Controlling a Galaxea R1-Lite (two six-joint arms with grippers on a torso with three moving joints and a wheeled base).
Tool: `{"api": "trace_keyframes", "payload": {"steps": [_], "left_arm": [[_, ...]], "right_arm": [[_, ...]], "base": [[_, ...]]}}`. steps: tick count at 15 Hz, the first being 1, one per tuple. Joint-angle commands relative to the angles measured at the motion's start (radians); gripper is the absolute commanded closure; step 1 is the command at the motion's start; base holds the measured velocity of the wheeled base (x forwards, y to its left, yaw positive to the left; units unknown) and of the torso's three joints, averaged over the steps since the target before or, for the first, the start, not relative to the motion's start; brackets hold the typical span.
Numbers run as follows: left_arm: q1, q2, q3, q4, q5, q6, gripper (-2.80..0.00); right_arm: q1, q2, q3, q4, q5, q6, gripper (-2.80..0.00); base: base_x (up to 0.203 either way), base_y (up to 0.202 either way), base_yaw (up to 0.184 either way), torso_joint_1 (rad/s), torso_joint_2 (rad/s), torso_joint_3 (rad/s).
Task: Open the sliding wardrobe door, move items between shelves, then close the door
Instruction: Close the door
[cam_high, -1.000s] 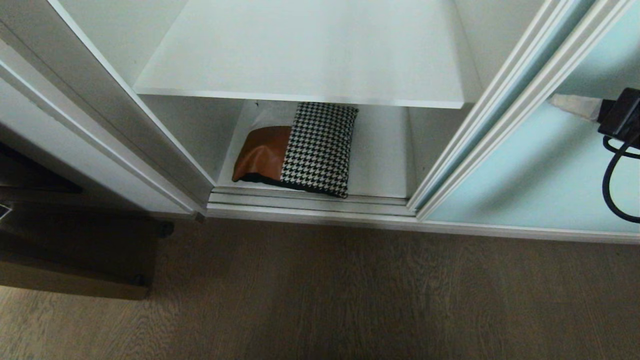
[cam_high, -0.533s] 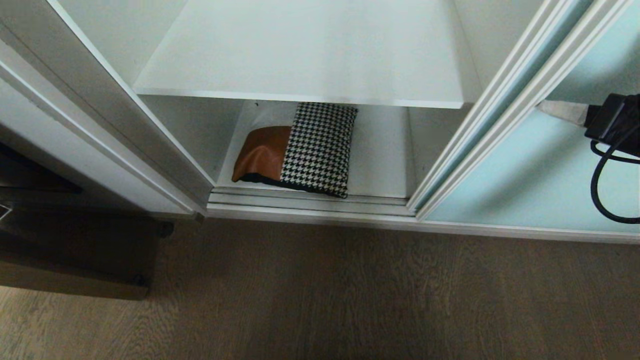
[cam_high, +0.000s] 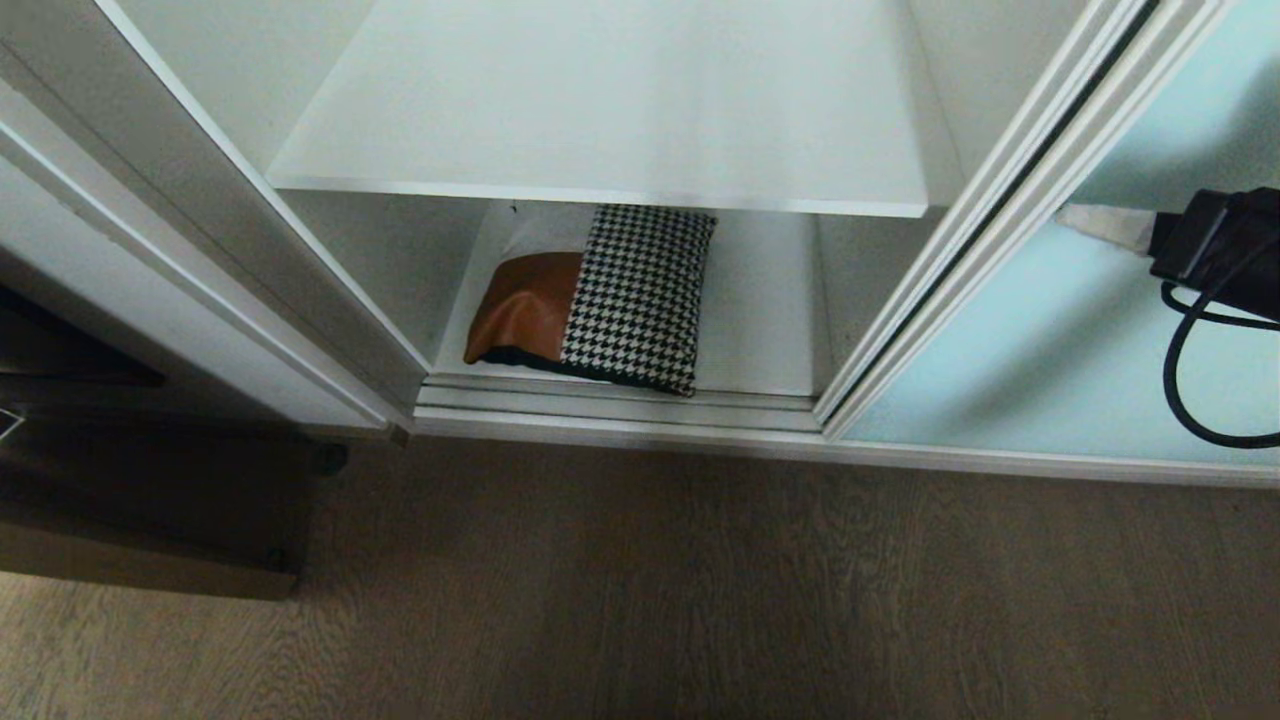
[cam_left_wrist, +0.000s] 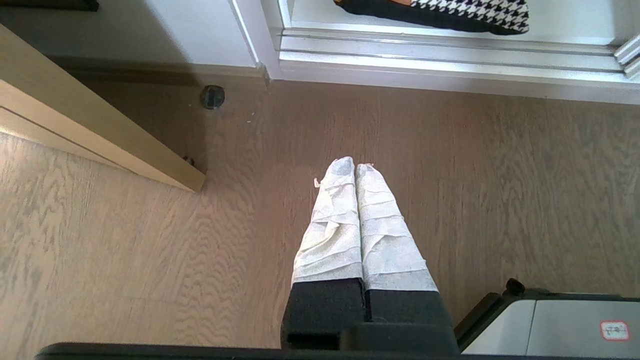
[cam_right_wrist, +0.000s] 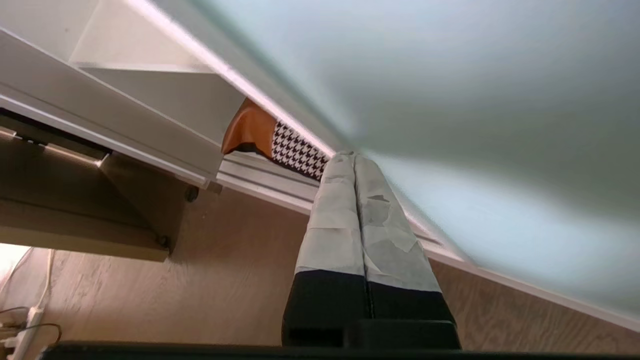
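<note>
The sliding wardrobe door of pale aqua glass stands at the right, beside the open bay. My right gripper is shut and empty, its wrapped tips against the glass right by the door's left frame bar; in the right wrist view the gripper points at that edge of the door. The patchwork cushion lies on the lower shelf, under the bare upper shelf. My left gripper hangs shut over the wood floor, outside the head view.
The door's floor track runs along the wardrobe front. A dark piece of furniture stands at the left on the floor, and a light wood panel slants nearby. The robot's base corner shows below the left arm.
My right gripper has slid left across the glass to the door's frame bar. The door's left edge has shifted slightly left, and a dark gap now shows beside it.
</note>
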Motion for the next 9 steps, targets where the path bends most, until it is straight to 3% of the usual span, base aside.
{"api": "trace_keyframes", "payload": {"steps": [1,9], "left_arm": [[0.0,0.002,0.002,0.0,0.0,0.0,0.0],[0.0,0.002,0.002,0.0,0.0,0.0,0.0]], "right_arm": [[0.028,-0.001,-0.004,-0.003,0.003,0.001,0.0],[0.217,0.055,-0.04,-0.01,-0.095,-0.004,0.0]], "base": [[0.0,0.0,0.0,0.0,0.0,0.0],[0.0,0.0,0.0,0.0,0.0,0.0]]}}
